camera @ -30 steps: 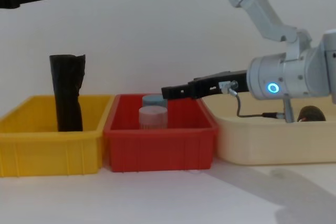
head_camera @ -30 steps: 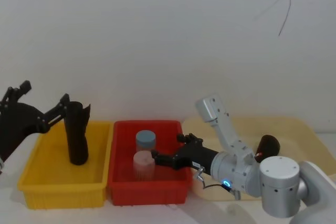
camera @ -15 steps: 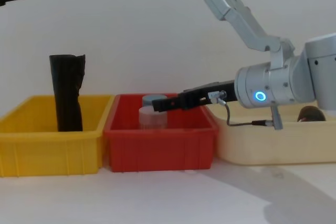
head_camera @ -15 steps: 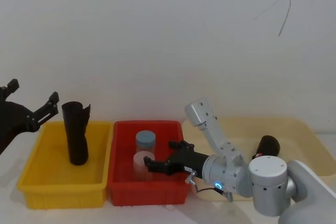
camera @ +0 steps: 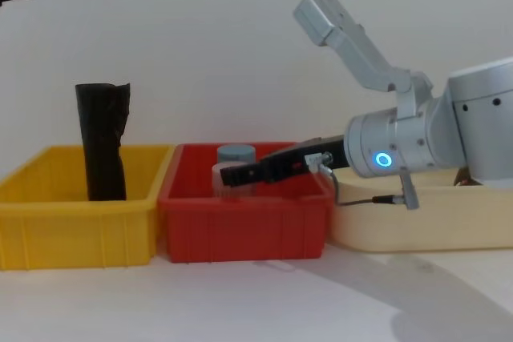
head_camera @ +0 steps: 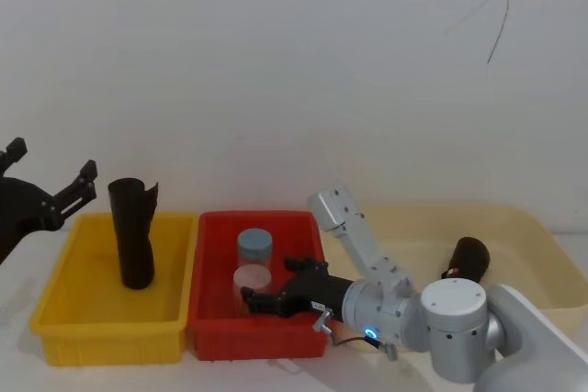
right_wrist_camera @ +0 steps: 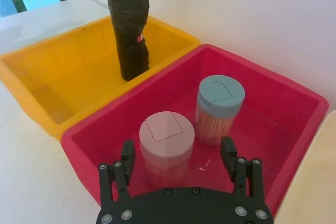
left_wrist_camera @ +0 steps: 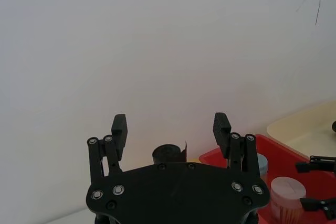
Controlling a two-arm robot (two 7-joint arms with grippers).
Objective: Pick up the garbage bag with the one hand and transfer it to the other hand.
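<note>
The yellow bin (head_camera: pixel 55 319) holds the upright jagged-topped black roll (head_camera: pixel 134 234), just right of the raised left claw (head_camera: pixel 50 181), fingers spread, empty. The right claw (right_wrist_camera: pixel 179 157), fingers apart, straddles the pink-lidded jar (right_wrist_camera: pixel 167 148) in the red bin (head_camera: pixel 216 337). Another dark object (head_camera: pixel 466 257) lies behind it in the beige tray (head_camera: pixel 542 254).

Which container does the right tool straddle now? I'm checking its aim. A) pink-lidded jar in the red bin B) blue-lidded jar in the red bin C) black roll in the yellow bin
A: the right tool has open fingers on either side of the pink-lidded jar in the red bin.
</note>
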